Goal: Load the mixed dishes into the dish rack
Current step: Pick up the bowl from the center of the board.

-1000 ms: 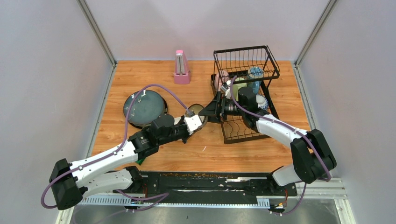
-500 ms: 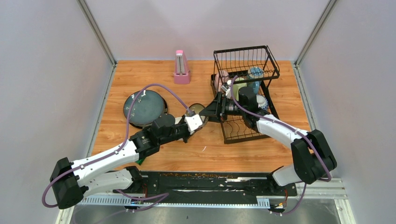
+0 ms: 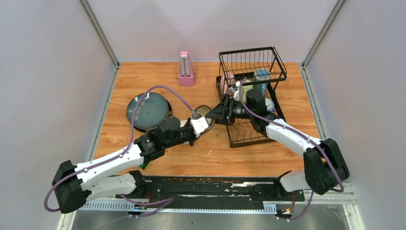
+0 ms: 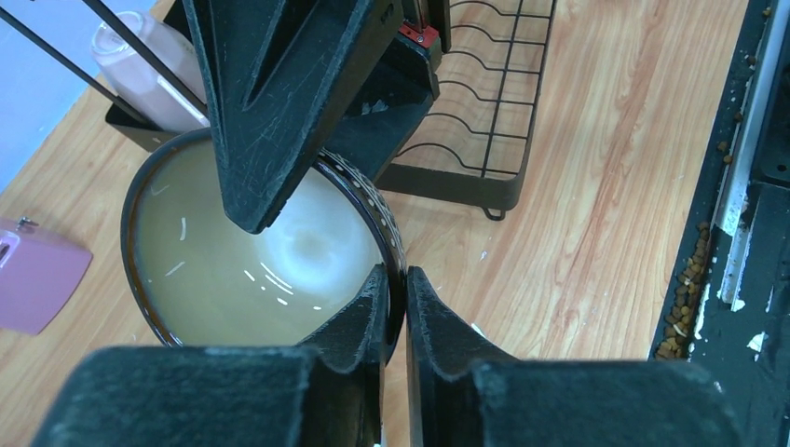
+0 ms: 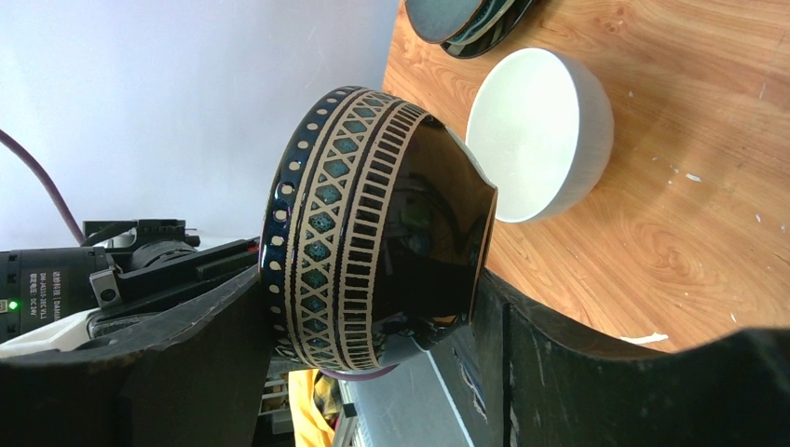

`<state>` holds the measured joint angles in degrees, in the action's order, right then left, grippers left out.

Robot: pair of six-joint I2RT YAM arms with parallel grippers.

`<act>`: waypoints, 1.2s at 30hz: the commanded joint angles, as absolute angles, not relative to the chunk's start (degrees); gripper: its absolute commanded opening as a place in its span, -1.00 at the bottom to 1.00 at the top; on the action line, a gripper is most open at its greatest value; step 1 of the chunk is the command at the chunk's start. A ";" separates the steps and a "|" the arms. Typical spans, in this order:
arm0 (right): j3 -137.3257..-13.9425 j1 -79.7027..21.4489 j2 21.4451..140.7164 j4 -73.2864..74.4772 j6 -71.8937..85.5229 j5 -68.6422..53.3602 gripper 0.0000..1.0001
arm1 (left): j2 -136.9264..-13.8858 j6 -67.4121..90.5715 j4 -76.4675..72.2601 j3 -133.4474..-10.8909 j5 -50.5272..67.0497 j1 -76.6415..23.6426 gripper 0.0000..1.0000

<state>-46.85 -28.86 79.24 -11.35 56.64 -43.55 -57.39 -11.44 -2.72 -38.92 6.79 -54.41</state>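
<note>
A dark brown bowl (image 3: 203, 112) with a tan patterned band (image 5: 373, 233) and a cream inside (image 4: 251, 251) hangs between both arms, just left of the black wire dish rack (image 3: 253, 60). My left gripper (image 4: 399, 289) is shut on the bowl's near rim. My right gripper (image 5: 373, 303) spans the bowl, one finger on the rim and the other on the base, shut on it. Two blue-grey plates (image 3: 149, 111) lie stacked at the left. A white bowl (image 5: 540, 130) sits on the table beside them.
A pink metronome (image 3: 186, 69) stands at the back centre. A pink-white mug (image 4: 149, 65) and a pale green mug (image 3: 245, 87) sit in the rack, with a blue-patterned bowl (image 3: 268, 106) behind my right wrist. Grey walls close in on both sides.
My right gripper's jaws have narrowed onto the bowl. Both arms and the bowl have shifted slightly to the right, toward the rack.
</note>
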 commanded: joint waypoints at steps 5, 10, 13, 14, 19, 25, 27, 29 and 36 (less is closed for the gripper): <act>-47.55 -29.27 76.34 -11.26 55.31 -41.98 -0.10 | -57.21 -10.26 -8.11 -40.52 5.71 -54.65 -0.40; -47.55 -29.28 76.30 -10.93 55.14 -41.56 -0.10 | -57.21 -10.17 -7.77 -40.52 5.71 -54.60 -0.34; -47.58 -29.28 76.21 -10.28 54.77 -40.97 -0.10 | -57.34 -10.09 -7.84 -40.58 5.67 -54.65 -0.31; -47.63 -29.27 76.14 -10.02 54.69 -40.78 -0.10 | -57.37 -10.06 -7.83 -40.59 5.65 -54.66 -0.29; -47.54 -29.28 75.41 -9.14 54.36 -39.73 -0.10 | -57.47 -9.98 -7.70 -40.61 5.38 -54.64 -0.27; -47.63 -29.31 72.64 -5.99 52.45 -36.01 -0.11 | -55.55 -7.95 -9.16 -39.28 0.74 -54.67 -0.06; -47.63 -29.31 71.33 -4.34 51.63 -34.17 -0.11 | -54.02 -6.07 -10.35 -38.17 -2.62 -54.67 0.12; -47.61 -29.27 70.02 -2.73 50.73 -32.17 -0.11 | -52.19 -4.75 -11.54 -36.87 -5.52 -54.67 0.25; -47.24 -29.26 64.46 3.81 47.28 -23.62 -0.11 | -45.25 1.03 -15.02 -32.21 -19.83 -54.58 0.95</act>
